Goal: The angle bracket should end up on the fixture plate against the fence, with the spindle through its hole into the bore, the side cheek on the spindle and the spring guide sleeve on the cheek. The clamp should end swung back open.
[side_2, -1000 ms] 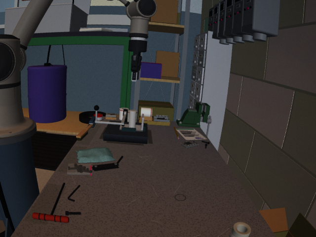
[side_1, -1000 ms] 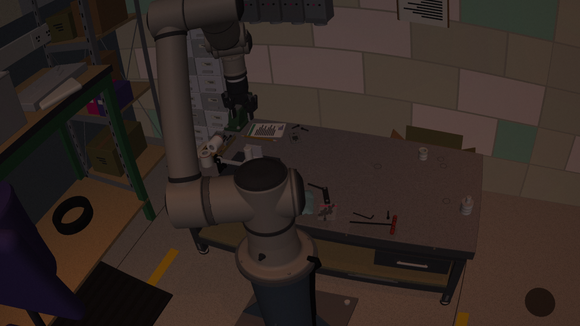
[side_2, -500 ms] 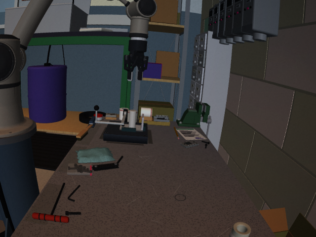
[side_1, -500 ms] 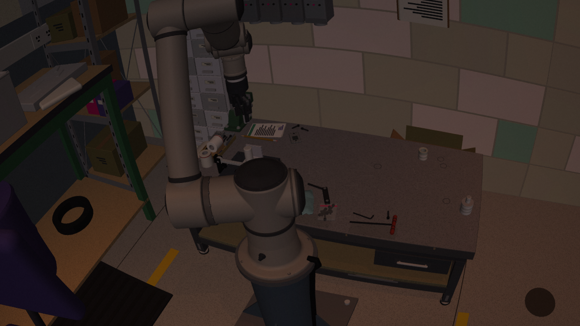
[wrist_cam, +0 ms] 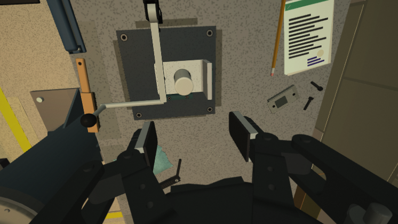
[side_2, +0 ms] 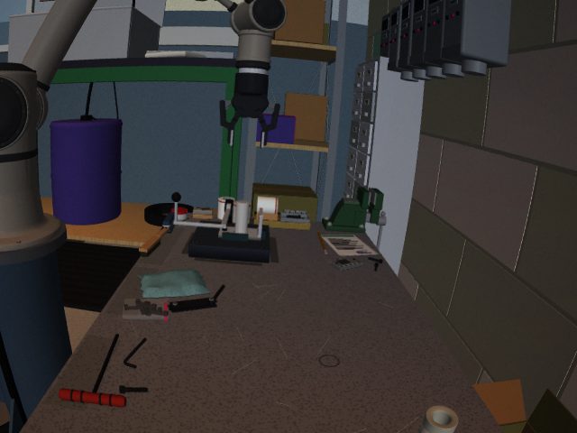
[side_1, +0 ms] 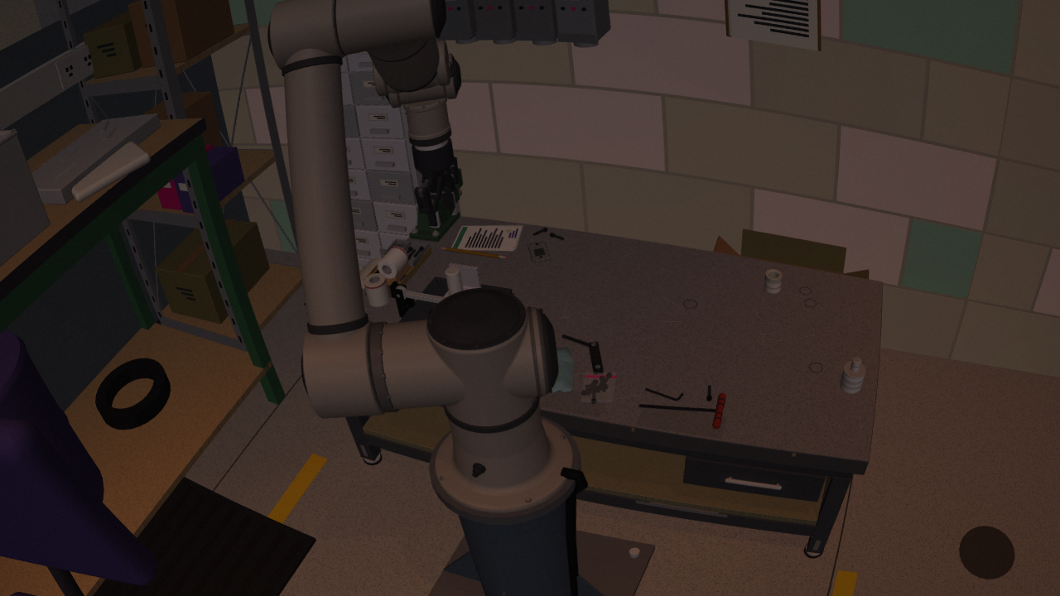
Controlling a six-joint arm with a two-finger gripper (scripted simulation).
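The fixture plate (wrist_cam: 167,72) is half hidden behind the robot's shoulder in the side camera. On the plate sits the pale angle bracket (wrist_cam: 185,78) with its upright flange (wrist_cam: 207,79) on one side, and the cream spindle (wrist_cam: 183,82) (side_2: 242,216) stands upright through it. The clamp arm (wrist_cam: 156,59) lies along the bracket's other side, and its black-knobbed handle (wrist_cam: 88,119) (side_2: 175,196) sticks out past the plate's edge. High above the plate hangs my gripper (side_2: 246,135) (wrist_cam: 192,137), open and empty. I cannot pick out the side cheek or the spring guide sleeve with certainty.
The bench's left edge runs close by the plate, with an orange bar (wrist_cam: 86,94) there. A green vise (side_2: 354,212), a paper sheet (wrist_cam: 307,36), pencil (wrist_cam: 277,39), small plate (wrist_cam: 282,99) and bolts lie toward the wall. A cloth (side_2: 172,283), hex keys and a red-handled tool (side_2: 92,397) lie nearer.
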